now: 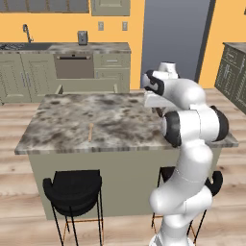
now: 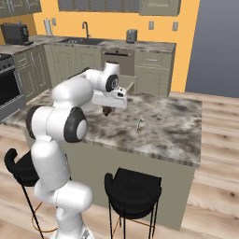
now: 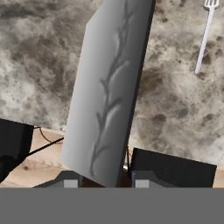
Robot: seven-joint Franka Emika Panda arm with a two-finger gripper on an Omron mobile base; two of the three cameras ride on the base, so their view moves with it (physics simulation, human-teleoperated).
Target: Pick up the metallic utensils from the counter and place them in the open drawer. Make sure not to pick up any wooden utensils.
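My gripper (image 3: pixel 105 179) is shut on a metallic utensil, a knife whose broad grey blade (image 3: pixel 109 87) rises up the hand view. In the right base view the gripper (image 2: pixel 108 110) hangs just above the marble counter (image 2: pixel 172 126), with the knife's dark handle showing under it. A slim silver fork (image 3: pixel 204 37) lies on the counter to the right of the hand, also seen as the fork (image 2: pixel 139 124). The tan wooden stick (image 1: pixel 90 131) lies mid-counter, left of the gripper (image 1: pixel 157 110). The open sage-green drawer (image 1: pixel 86 86) juts from the island's far side.
Two black stools (image 1: pixel 72 190) (image 2: pixel 133 186) stand at the island's near side under the overhang. My own arm (image 1: pixel 192 125) covers the counter's right end in the left base view. Wall cabinets with a sink (image 2: pixel 84 41) run along the back.
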